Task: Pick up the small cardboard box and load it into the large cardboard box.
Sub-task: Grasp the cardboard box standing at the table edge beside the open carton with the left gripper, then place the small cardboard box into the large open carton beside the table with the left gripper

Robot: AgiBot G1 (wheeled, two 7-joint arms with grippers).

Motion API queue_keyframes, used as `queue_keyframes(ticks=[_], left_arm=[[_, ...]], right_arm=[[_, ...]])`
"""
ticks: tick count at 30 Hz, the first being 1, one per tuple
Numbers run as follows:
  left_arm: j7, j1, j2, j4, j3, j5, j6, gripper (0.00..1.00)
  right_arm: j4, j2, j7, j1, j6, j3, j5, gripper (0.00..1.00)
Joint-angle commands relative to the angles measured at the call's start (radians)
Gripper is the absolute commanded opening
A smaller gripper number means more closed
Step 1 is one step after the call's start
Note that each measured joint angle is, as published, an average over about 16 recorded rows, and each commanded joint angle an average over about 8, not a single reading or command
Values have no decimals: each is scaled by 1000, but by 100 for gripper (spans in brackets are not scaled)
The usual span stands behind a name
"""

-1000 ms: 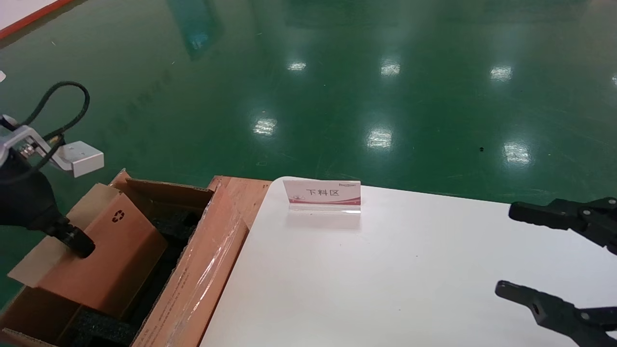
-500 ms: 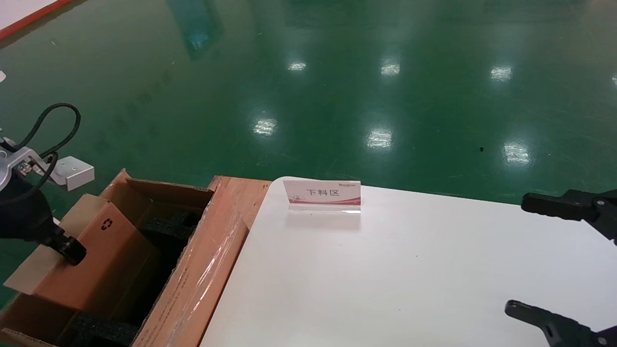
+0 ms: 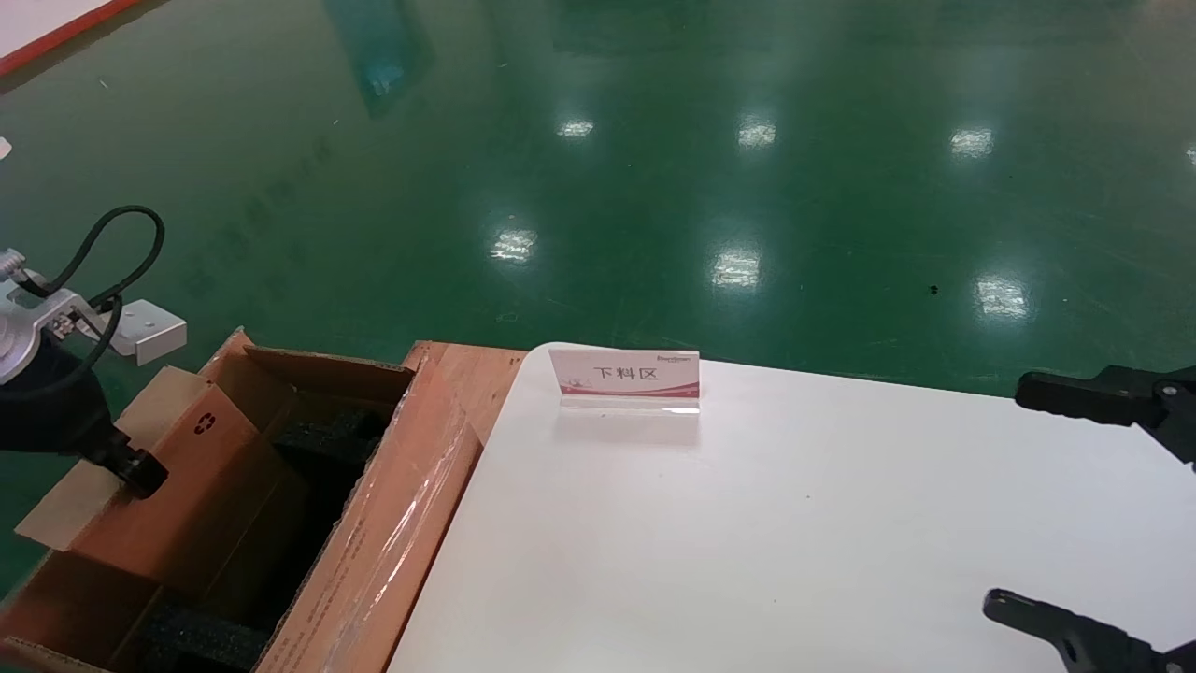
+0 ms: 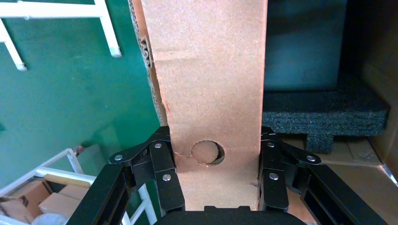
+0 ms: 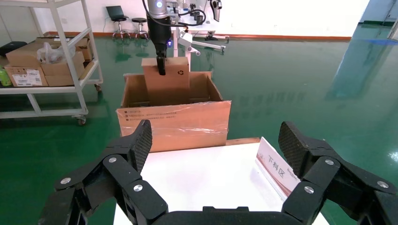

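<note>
At far left of the head view: left gripper (image 3: 140, 479), black, with a looped cable and a white bracket above, clamped on the small box (image 3: 201, 495). Plain brown card, flat and rectangular, a dark recycling mark on its broad face. Held upright, tilted, lower part down inside the carton (image 3: 392, 523), top standing above the rim. In the left wrist view, fingers (image 4: 162, 166) pressed against both broad faces of the small box (image 4: 211, 75), with a round hole punched through the card between them.

Lower left of the head view: carton of brown corrugated board, flaps open, black foam (image 3: 201, 640) lining the inside, rough and blocky. Shiny clear tape (image 3: 411, 514) along the flap nearest the table, with fine print too small to read.

Centre: white table (image 3: 747, 542), smooth and matt, rounded at its far corner, butted against the carton flap. Near its far edge a small acrylic sign (image 3: 624, 379), white with a red band, reading 下料区.

Beyond, across the whole top of the frame: glossy green floor (image 3: 654, 168) mirroring ceiling lights.

Far right: right gripper (image 3: 1098, 519), black, spread wide open above the table edge, holding nothing. In the right wrist view, a white shelf rack (image 5: 56, 61) with boxes at the left.
</note>
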Motion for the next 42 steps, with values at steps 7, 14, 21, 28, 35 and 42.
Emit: queue_keyframes(ticks=[7, 14, 21, 28, 35, 42], left_arm=[[17, 39, 10, 27, -1, 5, -28, 0], [12, 75, 24, 43, 2, 19, -55, 0], [5, 112, 35, 64, 6, 33, -83, 0], [8, 146, 49, 92, 0, 26, -105, 0], [27, 165, 53, 128, -9, 10, -114, 0], [47, 190, 53, 162, -16, -11, -120, 0]], right_arm=[[0, 0, 0, 0, 0, 0, 0, 100], [0, 0, 0, 0, 0, -1, 1, 100], [0, 1, -1, 0, 1, -1, 1, 100], [0, 1, -1, 0, 1, -2, 1, 100], [0, 1, -1, 0, 1, -2, 1, 100], [0, 1, -1, 1, 1, -2, 2, 100]])
